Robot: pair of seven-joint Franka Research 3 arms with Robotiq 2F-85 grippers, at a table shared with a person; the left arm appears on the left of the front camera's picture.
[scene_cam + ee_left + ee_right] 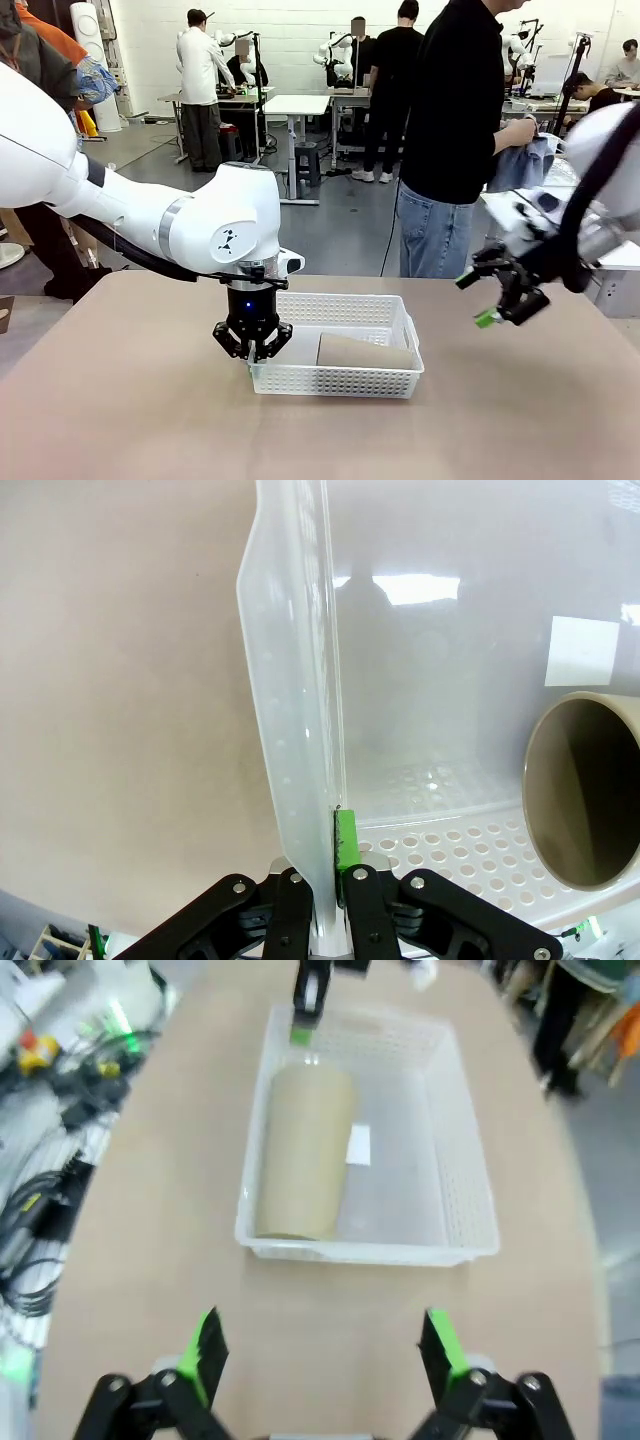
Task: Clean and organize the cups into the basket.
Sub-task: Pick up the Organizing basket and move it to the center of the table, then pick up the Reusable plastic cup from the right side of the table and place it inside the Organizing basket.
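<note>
Grip: left gripper (252, 348) is clamping the 9 o'clock wall of the basket (340, 381) | cup (362, 352) is lying sideways inside, toward 4 o'clock | right gripper (482, 300) is hanging released at 3 o'clock above the table (120, 400) | judgement: holding still and level is likely keeping the cup from rolling | person (455, 120) is standing at 1 o'clock

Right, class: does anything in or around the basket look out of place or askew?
One thing: the cup lies on its side in the basket, mouth sideways, rather than standing upright. The left gripper pinches the basket's wall. Nothing looks spilled or damaged.
</note>
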